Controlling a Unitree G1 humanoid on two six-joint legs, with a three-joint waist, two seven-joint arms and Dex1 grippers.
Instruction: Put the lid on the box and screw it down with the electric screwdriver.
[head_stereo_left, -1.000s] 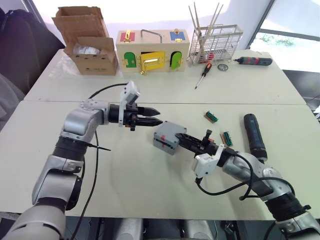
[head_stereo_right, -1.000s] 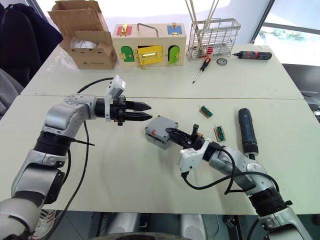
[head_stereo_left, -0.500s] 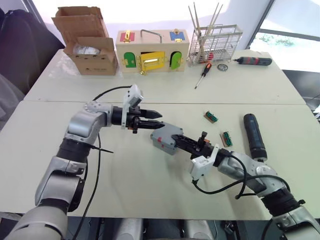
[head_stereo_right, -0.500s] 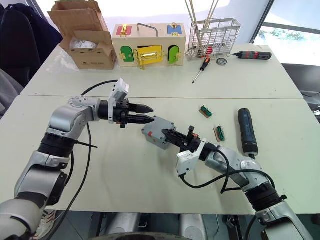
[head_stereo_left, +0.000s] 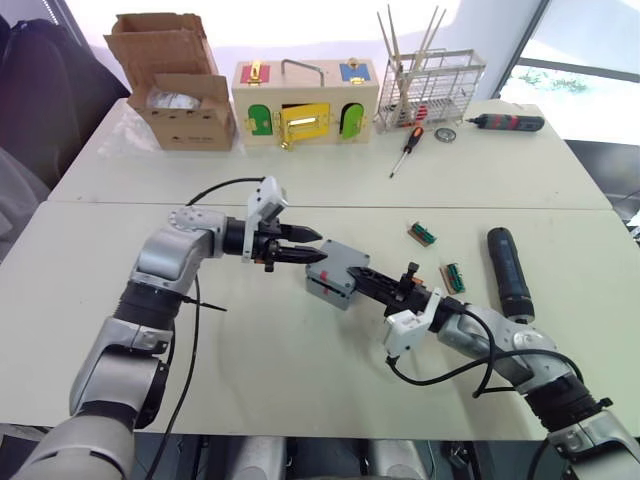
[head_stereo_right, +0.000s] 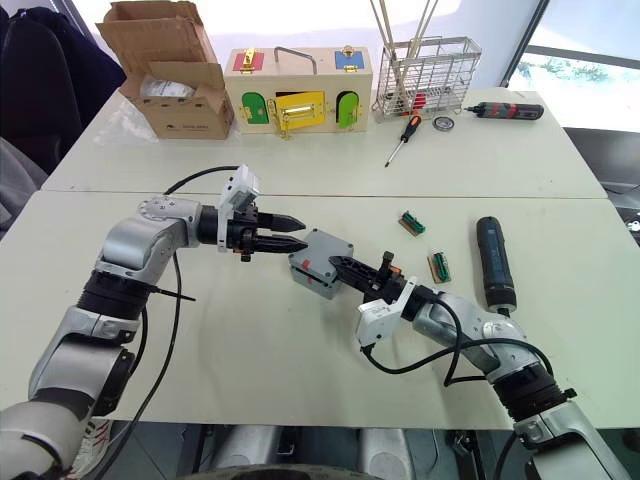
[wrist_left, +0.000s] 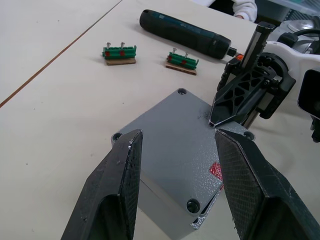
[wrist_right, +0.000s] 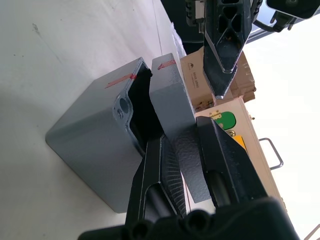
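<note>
Pale cream tables (head_stereo_left: 300, 380), 2 pushed together, carry everything. On the far one sit a cardboard box (head_stereo_left: 178, 80), a wooden box with coloured doors (head_stereo_left: 305, 100) and a wire rack (head_stereo_left: 430, 88). On the near table the black electric screwdriver (head_stereo_left: 508, 270) lies to the right, well apart from the grey box (head_stereo_left: 330, 282) at the centre. The lid (wrist_right: 172, 107) sits tilted on the box, a gap showing along one edge. The right gripper (wrist_right: 186, 150) is clenched on the lid's rim. The left gripper (wrist_left: 175, 185) hovers over the lid, its fingers spread and grasping nothing.
</note>
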